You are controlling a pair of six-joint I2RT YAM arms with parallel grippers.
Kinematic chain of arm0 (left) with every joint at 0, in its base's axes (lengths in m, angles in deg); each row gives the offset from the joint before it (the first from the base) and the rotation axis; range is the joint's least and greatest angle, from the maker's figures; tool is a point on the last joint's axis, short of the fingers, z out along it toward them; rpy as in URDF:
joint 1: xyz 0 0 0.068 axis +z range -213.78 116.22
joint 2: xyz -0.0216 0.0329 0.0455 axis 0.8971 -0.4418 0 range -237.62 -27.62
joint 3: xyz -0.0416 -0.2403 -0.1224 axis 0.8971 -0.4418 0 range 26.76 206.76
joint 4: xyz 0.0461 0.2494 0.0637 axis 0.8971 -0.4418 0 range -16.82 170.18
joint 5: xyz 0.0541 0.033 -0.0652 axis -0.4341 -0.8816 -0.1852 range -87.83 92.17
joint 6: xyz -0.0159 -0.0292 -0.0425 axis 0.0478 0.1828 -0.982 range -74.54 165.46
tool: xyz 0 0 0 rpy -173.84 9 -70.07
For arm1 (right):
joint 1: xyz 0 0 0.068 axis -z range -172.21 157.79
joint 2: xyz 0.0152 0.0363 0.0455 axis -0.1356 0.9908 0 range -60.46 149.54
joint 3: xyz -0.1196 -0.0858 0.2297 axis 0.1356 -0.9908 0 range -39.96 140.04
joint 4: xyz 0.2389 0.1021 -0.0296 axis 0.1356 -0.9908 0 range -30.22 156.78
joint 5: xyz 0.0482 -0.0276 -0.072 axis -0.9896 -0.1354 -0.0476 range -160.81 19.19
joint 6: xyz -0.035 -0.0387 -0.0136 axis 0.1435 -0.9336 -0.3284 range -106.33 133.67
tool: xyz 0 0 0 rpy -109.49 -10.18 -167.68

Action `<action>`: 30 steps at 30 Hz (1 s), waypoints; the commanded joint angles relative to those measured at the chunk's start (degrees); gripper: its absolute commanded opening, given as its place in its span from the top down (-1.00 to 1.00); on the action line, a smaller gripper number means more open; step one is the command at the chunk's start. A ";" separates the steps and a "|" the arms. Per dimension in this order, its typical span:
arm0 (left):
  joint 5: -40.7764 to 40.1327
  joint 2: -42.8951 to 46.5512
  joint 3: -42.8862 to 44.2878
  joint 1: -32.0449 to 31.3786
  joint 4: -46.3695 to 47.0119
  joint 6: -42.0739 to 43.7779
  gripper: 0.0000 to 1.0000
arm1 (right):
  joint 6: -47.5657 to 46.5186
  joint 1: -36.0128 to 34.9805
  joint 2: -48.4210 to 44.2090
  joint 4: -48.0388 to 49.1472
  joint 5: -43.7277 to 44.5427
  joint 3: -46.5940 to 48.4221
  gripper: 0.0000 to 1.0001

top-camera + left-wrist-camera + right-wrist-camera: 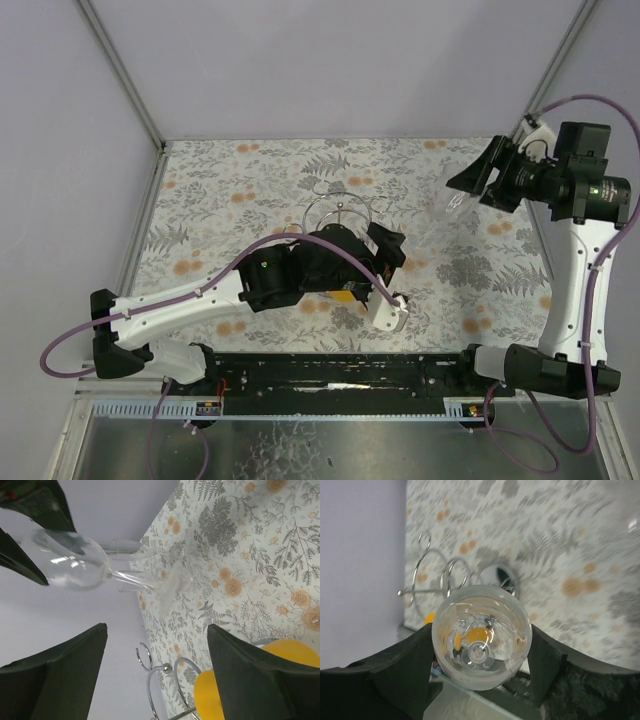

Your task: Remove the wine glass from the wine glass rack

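Note:
The clear wine glass [447,206] hangs in the air at the right, off the rack, with my right gripper [472,180] shut on its bowl. In the right wrist view the bowl [480,642] sits rim-on between both black fingers [400,675]. The chrome wine glass rack [335,213] stands mid-table; its loops [445,577] and disc base [496,575] show behind the glass. My left gripper [386,248] is open and empty just right of the rack. Its view shows the rack's loops and ball tip [166,668] and, beyond them, the held glass [75,562].
The floral tablecloth [250,170] covers the table. Grey walls close off the back and both sides. A yellow patch [215,700] shows by my left gripper's right finger. The left arm [200,295] stretches across the near middle.

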 commanded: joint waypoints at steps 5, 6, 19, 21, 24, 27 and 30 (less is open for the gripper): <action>-6.30 -0.30 2.94 -0.43 6.91 -11.62 -0.61 | -5.96 -0.24 -0.45 5.01 32.11 8.66 0.27; -7.39 -0.94 4.74 -0.27 6.95 -14.12 -0.61 | -6.76 -0.25 -1.43 7.48 35.22 6.46 0.27; -6.35 -7.79 22.96 9.19 -2.38 -41.91 -0.51 | -11.23 -0.25 -13.64 47.49 53.23 -31.71 0.30; -6.19 -7.52 23.34 10.04 -2.77 -44.09 -0.49 | -12.26 -0.24 -14.54 53.09 54.05 -36.43 0.31; -5.39 -7.43 24.20 12.29 -3.42 -47.49 -0.49 | -15.05 -0.25 -16.09 63.19 54.29 -43.93 0.30; -4.24 -7.59 25.65 15.60 -4.42 -51.65 -0.47 | -15.83 -0.24 -16.96 70.03 54.49 -50.35 0.30; -2.61 -7.94 26.79 19.01 -5.78 -56.08 -0.46 | -14.86 -0.26 -17.52 77.43 53.93 -56.23 0.29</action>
